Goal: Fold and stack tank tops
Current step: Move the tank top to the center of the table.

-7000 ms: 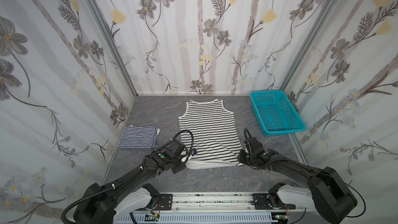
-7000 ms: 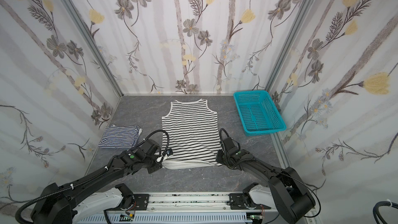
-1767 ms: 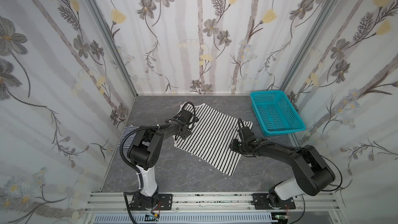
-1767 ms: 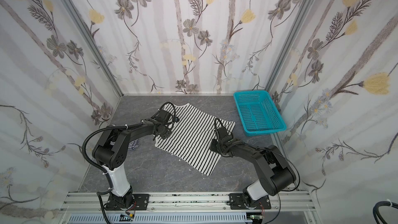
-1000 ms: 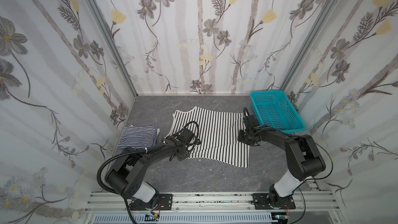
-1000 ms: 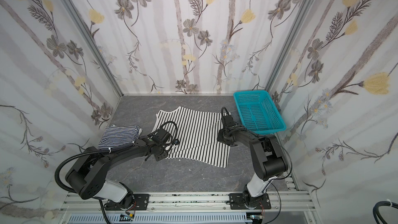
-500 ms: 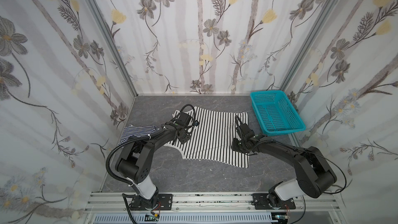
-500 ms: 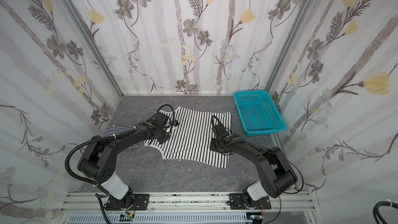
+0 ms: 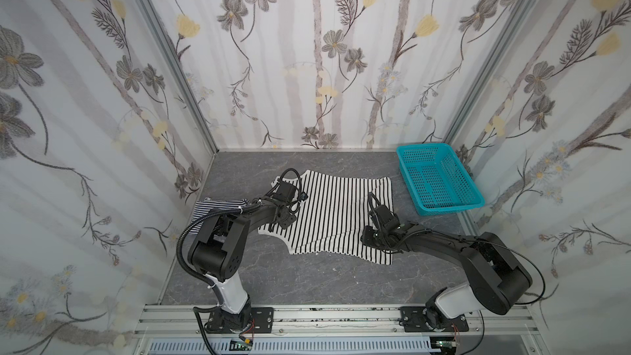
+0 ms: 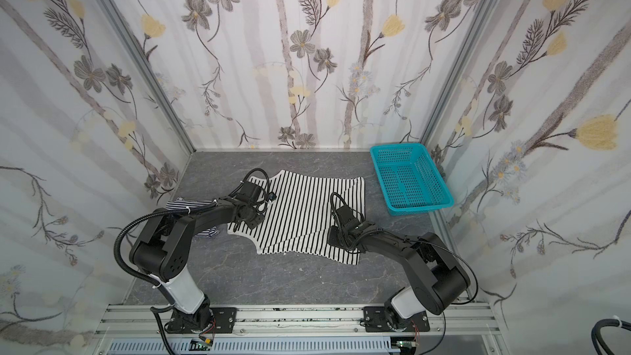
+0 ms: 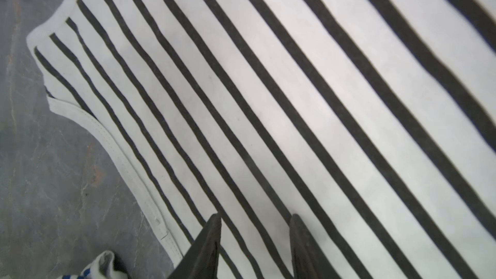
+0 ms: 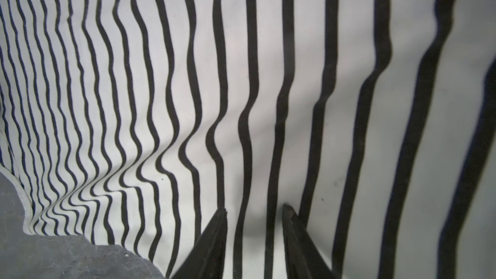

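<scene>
Lying outside turquoise basket [image 9: 450, 207], wide-striped tank top [image 9: 334, 213], fine-striped top [image 9: 208, 208] apparently folded.

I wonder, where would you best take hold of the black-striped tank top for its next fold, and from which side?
Probably the black-striped tank top by its near edge: hem corner for the right gripper, strap end for the left gripper, coming low from the robot's side. Both tips jut out flat over bare table.

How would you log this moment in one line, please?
left gripper: open over wide-striped top | right gripper: open over it | navy top: folded, aside
</scene>
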Robot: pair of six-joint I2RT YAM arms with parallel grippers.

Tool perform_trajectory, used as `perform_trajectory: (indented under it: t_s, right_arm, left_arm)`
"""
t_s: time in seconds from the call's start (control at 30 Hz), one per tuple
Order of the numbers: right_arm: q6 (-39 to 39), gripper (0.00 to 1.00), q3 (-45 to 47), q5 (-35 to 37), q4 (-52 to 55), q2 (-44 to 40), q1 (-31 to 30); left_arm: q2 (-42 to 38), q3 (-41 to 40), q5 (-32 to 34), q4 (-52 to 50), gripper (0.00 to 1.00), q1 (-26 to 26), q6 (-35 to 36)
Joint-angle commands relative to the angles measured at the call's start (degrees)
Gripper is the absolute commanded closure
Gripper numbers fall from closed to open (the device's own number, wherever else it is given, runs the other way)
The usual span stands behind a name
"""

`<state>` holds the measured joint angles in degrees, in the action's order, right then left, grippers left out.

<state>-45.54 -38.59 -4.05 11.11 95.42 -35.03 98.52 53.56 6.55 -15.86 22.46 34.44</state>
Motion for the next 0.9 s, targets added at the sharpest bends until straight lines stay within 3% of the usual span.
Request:
perform_trajectory:
  t_s: [0.0, 0.33, 0.63, 0.77, 0.87]
  right_arm:
    - [-0.6, 0.63, 1.1, -0.3, 4.7, 0.3, -0.2]
    - [-1.4, 0.62, 5.6, -1.3, 7.7, -6.3, -1.0]
    - [-4.5, 0.62, 6.9, -0.7, 6.0, -9.0, -3.2]
    - [-5.2, 0.46, 4.1, 2.7, 9.7, -14.9, -3.2]
    - [-6.3, 0.4, 4.3, 4.0, 12.0, -18.6, -3.1]
  left_arm:
    - [-3.1, -3.8, 1.0, -2.1, 0.56, 0.0, 1.3]
    - [-14.7, -13.4, 3.5, -3.3, 0.54, 1.4, 3.1]
    - [-13.8, -12.1, 2.5, -3.3, 0.54, 1.3, 1.9]
    - [-17.4, -10.3, 1.2, -3.6, 0.52, 2.0, 0.7]
    - [-20.7, -9.9, 0.6, -4.1, 0.48, 3.4, 0.0]
